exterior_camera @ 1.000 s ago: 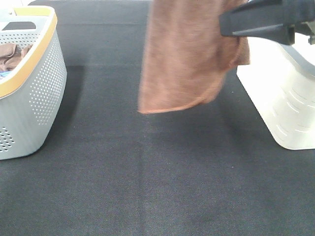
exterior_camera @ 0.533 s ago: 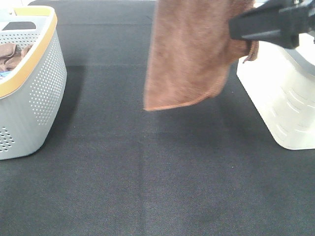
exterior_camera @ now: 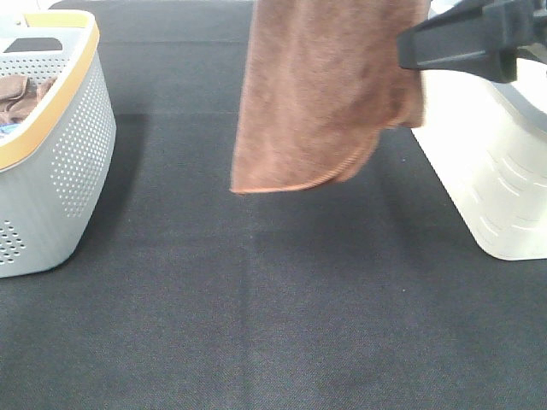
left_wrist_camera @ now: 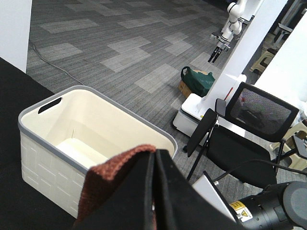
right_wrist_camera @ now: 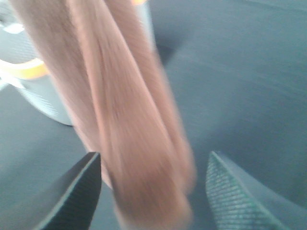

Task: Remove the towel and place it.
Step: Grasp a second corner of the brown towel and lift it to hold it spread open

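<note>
The rust-brown towel (exterior_camera: 325, 85) hangs in folds above the black table, its lower hem well off the surface. In the left wrist view my left gripper (left_wrist_camera: 156, 160) is shut on the towel's top edge (left_wrist_camera: 108, 175); this gripper is above the frame in the exterior high view. My right gripper (exterior_camera: 410, 49) reaches in from the upper right at the towel's right edge. Its wrist view shows it open (right_wrist_camera: 153, 160), with the blurred towel (right_wrist_camera: 129, 120) hanging between the two fingers (right_wrist_camera: 79, 191), which stand wide apart.
A grey perforated basket (exterior_camera: 68, 171) with an orange rim stands at the left, with brown cloth (exterior_camera: 21, 94) inside. A cream bin (exterior_camera: 496, 171) stands at the right, also seen as a cream bin (left_wrist_camera: 43, 143) below the left gripper. Black table cloth (exterior_camera: 273, 325) lies underneath.
The hanging towel swung right, then back left. The right gripper shifted a little to the right along the towel's edge and stayed open.
</note>
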`<action>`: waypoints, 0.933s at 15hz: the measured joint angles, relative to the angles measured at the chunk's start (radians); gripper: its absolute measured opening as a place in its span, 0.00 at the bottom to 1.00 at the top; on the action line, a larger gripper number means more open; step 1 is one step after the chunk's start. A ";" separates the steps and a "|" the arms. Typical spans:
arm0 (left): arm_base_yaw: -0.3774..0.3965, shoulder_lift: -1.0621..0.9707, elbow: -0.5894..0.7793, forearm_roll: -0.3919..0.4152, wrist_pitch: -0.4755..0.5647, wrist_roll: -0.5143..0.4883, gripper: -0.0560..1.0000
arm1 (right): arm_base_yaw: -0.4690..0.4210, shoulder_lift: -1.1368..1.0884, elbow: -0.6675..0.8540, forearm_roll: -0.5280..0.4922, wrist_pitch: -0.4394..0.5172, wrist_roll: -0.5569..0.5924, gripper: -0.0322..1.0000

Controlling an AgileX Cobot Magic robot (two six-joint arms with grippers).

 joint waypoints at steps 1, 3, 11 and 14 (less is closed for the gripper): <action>0.000 0.000 0.000 0.000 0.000 0.000 0.05 | 0.000 0.000 0.000 0.011 0.006 -0.016 0.62; 0.000 0.000 0.000 0.000 0.000 0.000 0.05 | 0.000 0.000 0.000 0.020 0.008 -0.023 0.62; 0.000 0.000 0.000 0.000 0.000 0.000 0.05 | 0.000 0.061 0.000 0.015 0.011 -0.025 0.43; 0.000 0.000 0.000 0.000 0.000 0.000 0.05 | 0.000 0.069 0.000 0.027 0.012 -0.025 0.32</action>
